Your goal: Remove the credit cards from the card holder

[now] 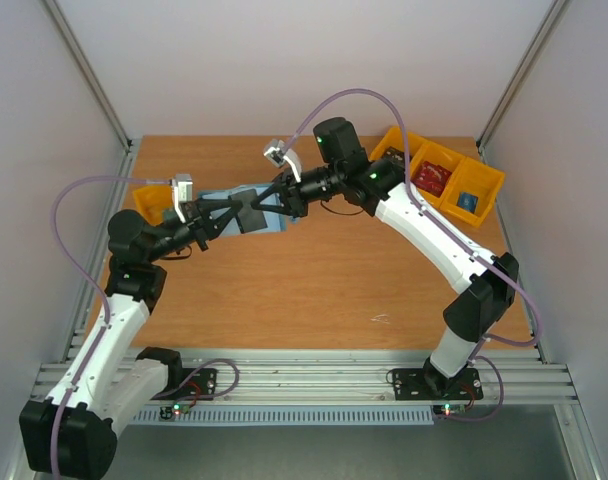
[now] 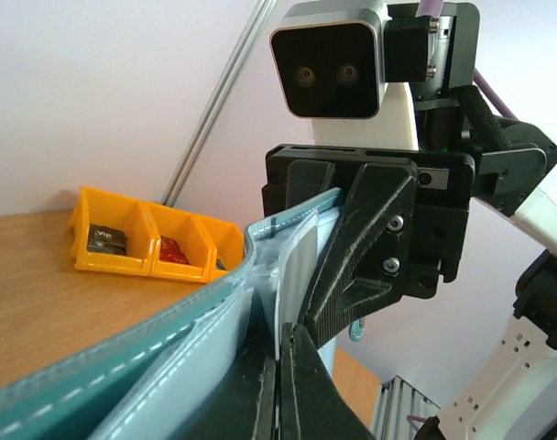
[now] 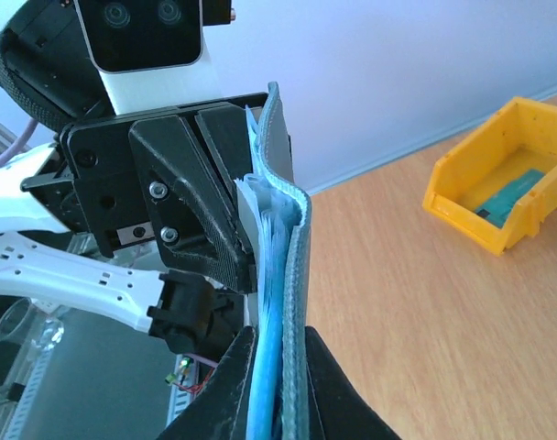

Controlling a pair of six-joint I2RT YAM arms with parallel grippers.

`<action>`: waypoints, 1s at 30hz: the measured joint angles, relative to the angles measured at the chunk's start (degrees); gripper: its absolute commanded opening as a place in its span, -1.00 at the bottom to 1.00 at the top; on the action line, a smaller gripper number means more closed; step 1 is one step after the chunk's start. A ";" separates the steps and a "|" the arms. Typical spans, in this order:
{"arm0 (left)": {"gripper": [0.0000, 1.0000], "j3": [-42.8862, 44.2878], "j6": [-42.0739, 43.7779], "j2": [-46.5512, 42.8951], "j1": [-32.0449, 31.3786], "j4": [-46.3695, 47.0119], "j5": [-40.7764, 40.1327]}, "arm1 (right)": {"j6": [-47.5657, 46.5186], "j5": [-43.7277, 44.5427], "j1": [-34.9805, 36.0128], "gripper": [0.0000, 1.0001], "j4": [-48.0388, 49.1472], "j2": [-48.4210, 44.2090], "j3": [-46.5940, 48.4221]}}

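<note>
Right gripper [image 3: 280, 362] fingers sit closest, pinched shut on the card holder [image 3: 292, 275]. It hangs above the table [image 3: 425, 312] between both arms, its long side running from one gripper to the other. At its far end, my left gripper [image 2: 278, 371] is pinched shut on what looks like a grey card [image 2: 301, 266]. That arm is nearest the card. I can read no words.

Table [image 1: 314, 290]: brown wood-grain top, flat.
Items lying on it:
1. Yellow three-compartment bin [image 1: 446, 180], to the right of the right gripper [image 1: 269, 198] and well apart from it.
2. Single yellow bin [image 1: 149, 200], left of the left gripper [image 1: 239, 212], beside its wrist.
</note>
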 measured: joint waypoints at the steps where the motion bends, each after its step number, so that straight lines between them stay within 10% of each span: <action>1: -1.00 0.02 -0.09 0.00 0.02 0.35 0.26 | 0.07 -0.35 -0.09 -0.66 0.17 -0.02 0.00; 12: -1.00 0.02 -0.55 -0.15 0.07 0.37 1.18 | -0.20 -3.06 -1.14 -0.21 0.68 -1.55 -3.30; 20: -1.00 0.02 -0.57 -0.15 0.42 0.37 1.42 | -1.29 -4.35 -2.14 -0.97 -0.96 -2.56 -5.77; 24: -0.52 0.02 -0.72 -0.15 0.42 0.39 1.97 | -1.77 -5.70 -2.40 -0.98 -1.38 -2.56 -5.84; 30: -0.53 -0.04 -0.39 -0.70 0.44 0.37 3.06 | -1.64 -6.93 -3.34 -0.97 -1.29 -2.69 -5.84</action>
